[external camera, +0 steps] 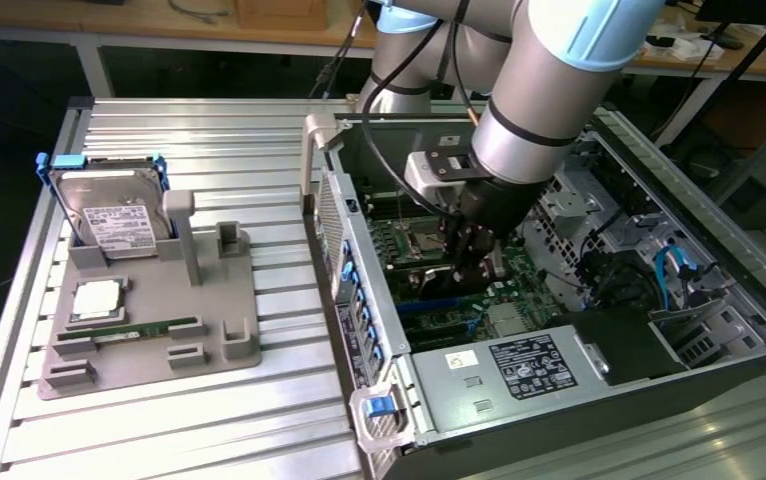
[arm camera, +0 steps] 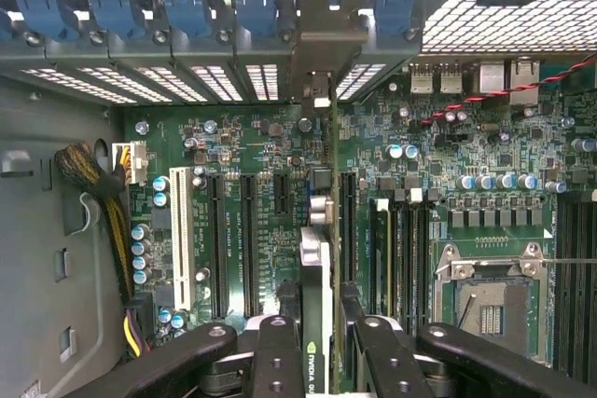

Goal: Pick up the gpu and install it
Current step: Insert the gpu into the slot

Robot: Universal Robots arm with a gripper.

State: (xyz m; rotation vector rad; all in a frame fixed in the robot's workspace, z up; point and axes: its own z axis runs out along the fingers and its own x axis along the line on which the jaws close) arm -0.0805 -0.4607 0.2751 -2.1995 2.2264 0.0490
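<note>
gpu [arm camera: 315, 323] between jaws, seemingly over motherboard [arm camera: 466, 151]

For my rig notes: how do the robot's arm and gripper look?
The arm is silver-grey round tubing with light blue joint caps and a black band. A black cable runs beside it. The gripper is black, with jointed link fingers carrying round pins.

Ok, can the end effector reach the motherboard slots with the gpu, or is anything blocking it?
Probably yes. The end effector holds the gpu edge-on right over the slots, inside the open case. No cable crosses them; the cable bundle lies off to one side.
</note>
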